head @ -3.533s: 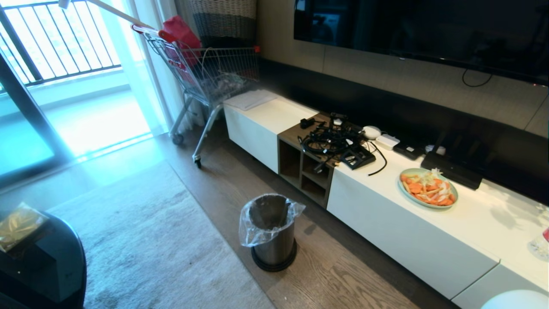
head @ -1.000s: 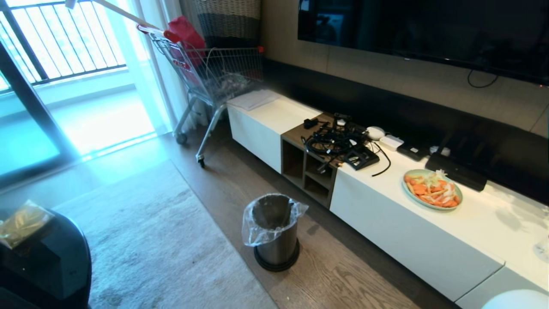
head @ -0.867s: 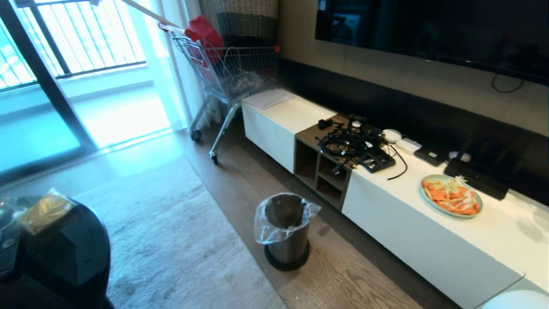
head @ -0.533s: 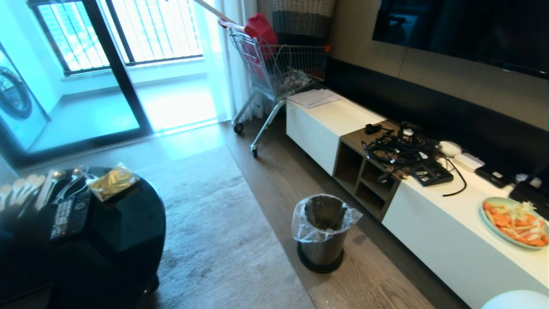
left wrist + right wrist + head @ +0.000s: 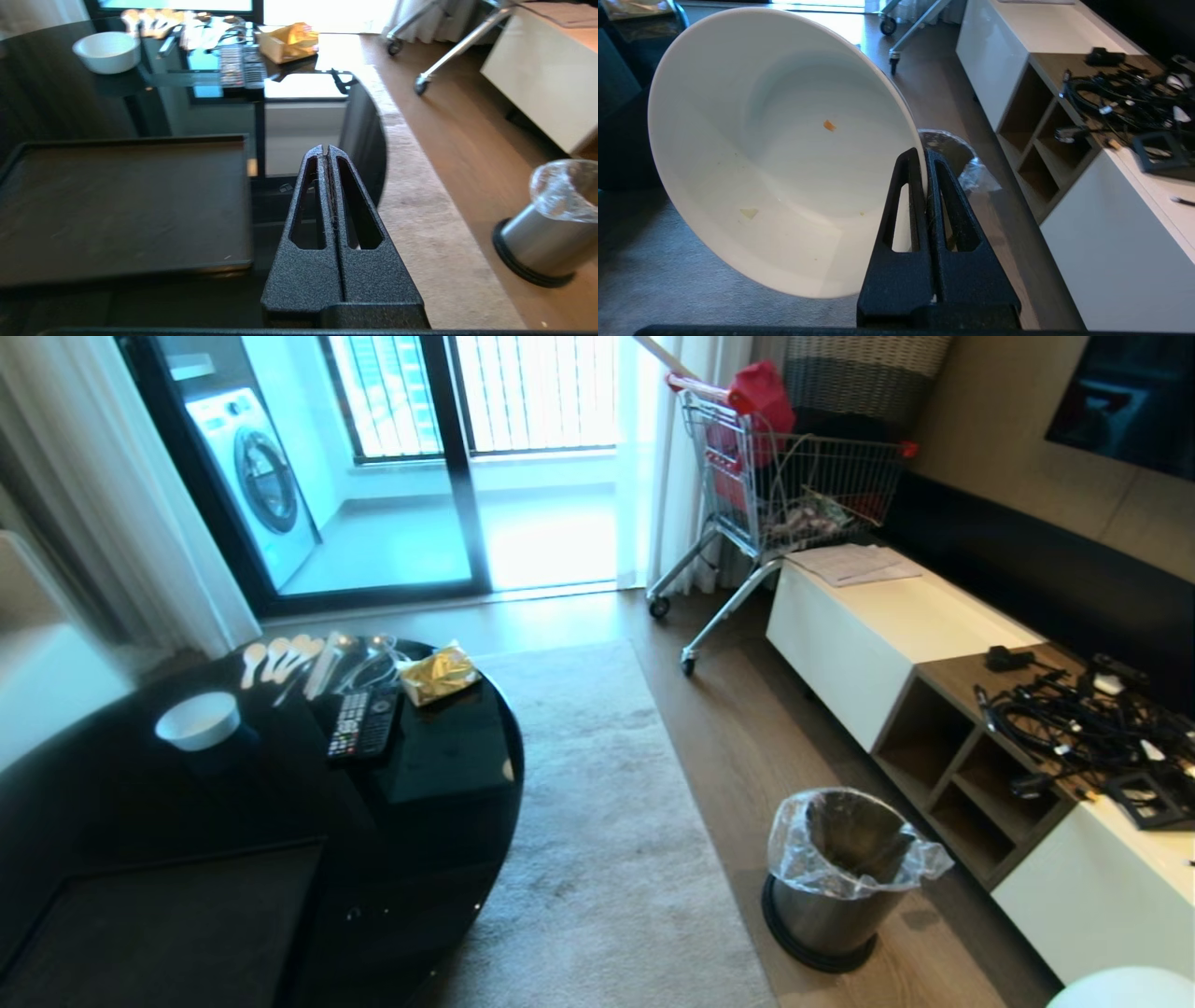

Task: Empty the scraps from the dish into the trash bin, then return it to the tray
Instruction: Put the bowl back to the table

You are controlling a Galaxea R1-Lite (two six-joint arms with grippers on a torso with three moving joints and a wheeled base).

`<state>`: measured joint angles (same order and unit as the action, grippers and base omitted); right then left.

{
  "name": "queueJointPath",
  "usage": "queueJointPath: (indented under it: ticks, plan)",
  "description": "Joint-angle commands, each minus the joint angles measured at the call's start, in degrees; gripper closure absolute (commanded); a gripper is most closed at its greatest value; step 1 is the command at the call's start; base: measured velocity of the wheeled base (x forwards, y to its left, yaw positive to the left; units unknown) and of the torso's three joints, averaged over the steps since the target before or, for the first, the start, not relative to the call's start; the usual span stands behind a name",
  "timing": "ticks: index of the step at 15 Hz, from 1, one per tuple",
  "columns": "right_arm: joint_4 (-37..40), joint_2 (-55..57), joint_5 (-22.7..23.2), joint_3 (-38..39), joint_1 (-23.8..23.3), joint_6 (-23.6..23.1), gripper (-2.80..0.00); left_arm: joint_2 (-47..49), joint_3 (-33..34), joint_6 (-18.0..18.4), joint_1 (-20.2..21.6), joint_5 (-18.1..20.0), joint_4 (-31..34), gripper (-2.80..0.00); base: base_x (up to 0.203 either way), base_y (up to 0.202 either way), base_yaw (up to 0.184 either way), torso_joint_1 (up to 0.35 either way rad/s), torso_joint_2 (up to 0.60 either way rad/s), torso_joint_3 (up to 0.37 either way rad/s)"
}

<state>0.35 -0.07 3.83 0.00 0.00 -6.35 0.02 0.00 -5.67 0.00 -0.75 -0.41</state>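
Note:
My right gripper (image 5: 923, 154) is shut on the rim of the cream-white dish (image 5: 784, 154), which is held tilted with its inside facing the wrist camera. Only tiny scraps cling inside: an orange bit (image 5: 829, 125) and a pale bit (image 5: 748, 213). In the head view the dish's edge (image 5: 1125, 989) shows at the bottom right corner. The steel trash bin (image 5: 840, 887) with its clear liner stands on the floor by the cabinet. The matte-black tray (image 5: 121, 205) lies empty on the black round table. My left gripper (image 5: 325, 148) is shut and holds nothing, beside the tray's edge.
On the black table (image 5: 448, 775) sit a small white bowl (image 5: 198, 721), a remote (image 5: 362, 723), a gold packet (image 5: 439, 674) and several spoons. A rug (image 5: 607, 821) lies between table and bin. A shopping cart (image 5: 784, 495) and a white cabinet (image 5: 896, 625) with tangled cables (image 5: 1083, 728) line the right.
The whole head view has swung left, so the camera turned. More of the table and tray came into view, and the bin shifted right in the picture. The green plate left the view.

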Motion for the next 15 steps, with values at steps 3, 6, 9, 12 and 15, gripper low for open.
queueJointPath:
  ticks: [3, 6, 9, 12, 15]
  plan:
    - [0.0, 0.1, 0.0, 0.0, 0.0, 0.0, 0.0, 0.0, 0.0, 0.0, 0.0, 0.0, 0.0, 0.0, 0.001, -0.01, 0.166, 0.0, 0.0, 0.002]
    - [0.0, 0.1, 0.0, 0.0, 0.0, 0.0, 0.0, 0.0, 0.0, 0.0, 0.0, 0.0, 0.0, 0.0, 0.002, -0.011, 0.169, 0.0, 0.0, 0.002]
    - [0.0, 0.1, 0.0, 0.0, 0.0, 0.0, 0.0, 0.0, 0.0, 0.0, 0.0, 0.0, 0.0, 0.0, 0.001, -0.012, 0.169, 0.001, 0.0, 0.004]
    - [0.0, 0.1, 0.0, 0.0, 0.0, 0.0, 0.0, 0.0, 0.0, 0.0, 0.0, 0.0, 0.0, 0.0, -0.001, -0.009, 0.169, 0.002, 0.0, 0.002]
    - [0.0, 0.1, 0.0, 0.0, 0.0, 0.0, 0.0, 0.0, 0.0, 0.0, 0.0, 0.0, 0.0, 0.0, 0.0, -0.009, 0.169, 0.003, 0.0, 0.002]
